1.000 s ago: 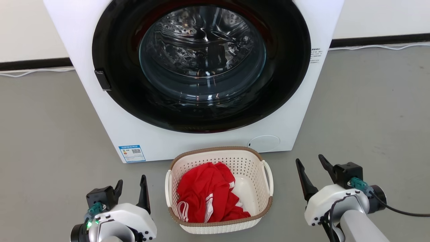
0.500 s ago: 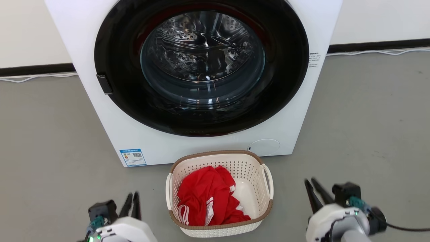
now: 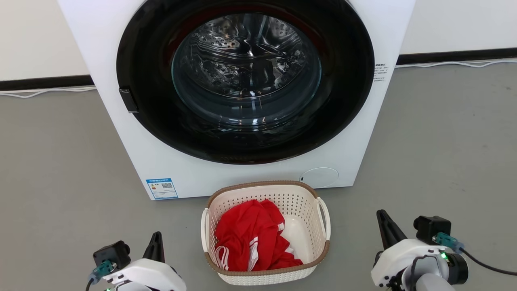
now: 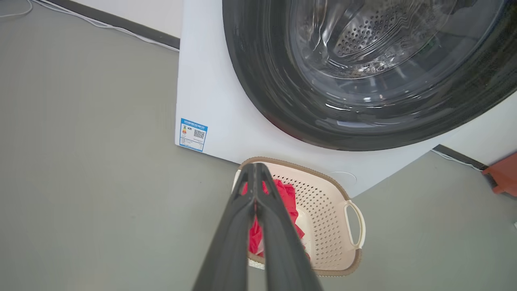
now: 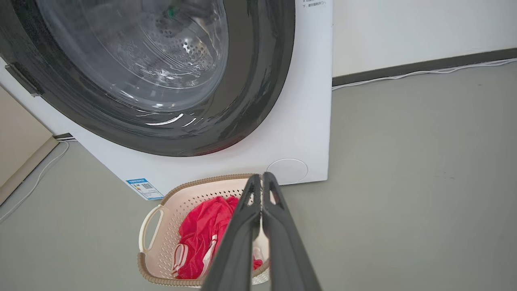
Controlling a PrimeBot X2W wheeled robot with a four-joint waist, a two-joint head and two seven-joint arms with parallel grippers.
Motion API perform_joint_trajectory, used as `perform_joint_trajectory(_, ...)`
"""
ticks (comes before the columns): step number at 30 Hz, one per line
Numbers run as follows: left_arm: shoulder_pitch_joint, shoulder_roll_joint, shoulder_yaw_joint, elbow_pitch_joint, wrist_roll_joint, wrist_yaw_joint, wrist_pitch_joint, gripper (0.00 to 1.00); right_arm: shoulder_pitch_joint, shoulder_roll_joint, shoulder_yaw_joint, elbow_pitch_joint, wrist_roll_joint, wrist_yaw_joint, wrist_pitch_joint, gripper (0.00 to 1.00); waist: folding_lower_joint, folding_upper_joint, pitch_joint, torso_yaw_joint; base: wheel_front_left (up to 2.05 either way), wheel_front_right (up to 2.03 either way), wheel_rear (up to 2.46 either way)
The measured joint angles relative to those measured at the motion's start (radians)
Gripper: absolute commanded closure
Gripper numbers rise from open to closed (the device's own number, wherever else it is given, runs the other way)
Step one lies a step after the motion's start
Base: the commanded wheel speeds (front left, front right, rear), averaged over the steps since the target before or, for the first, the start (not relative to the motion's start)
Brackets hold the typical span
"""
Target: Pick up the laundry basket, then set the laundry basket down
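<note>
The laundry basket (image 3: pixel 301 201), cream perforated plastic with a brown rim and white loop handles, stands on the grey floor just in front of the washing machine. A red garment with white stripes (image 3: pixel 248 234) lies inside it. My left gripper (image 3: pixel 157 239) is low at the basket's left, shut and holding nothing, a short gap from the left handle. My right gripper (image 3: pixel 382 217) is shut and holding nothing to the basket's right, farther off. In the left wrist view the basket (image 4: pixel 329 226) lies beyond the shut gripper (image 4: pixel 255 169); in the right wrist view the basket (image 5: pixel 177 204) lies beyond the shut gripper (image 5: pixel 261 178).
The white front-loading washing machine (image 3: pixel 125 149) with a dark round glass door rises right behind the basket. White cables (image 3: pixel 456 63) run along the wall base. An orange-red object (image 4: pixel 503 178) sits at the far right of the left wrist view. Open floor lies on both sides.
Both grippers have gone from open to shut and dropped lower in the head view. The camera shifted slightly; the basket stays on the floor.
</note>
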Motion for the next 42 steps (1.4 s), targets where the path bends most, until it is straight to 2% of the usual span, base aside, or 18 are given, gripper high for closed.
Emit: perform_joint_trajectory(42,0.021,0.002,0.053,-0.129,-0.423,-0.061,0.122,1.0,0.074,0.0,-0.067,-0.194,0.511,0.0,0.114,1.0,-0.0002,0.0,0.0,0.022,0.0,0.0,0.0)
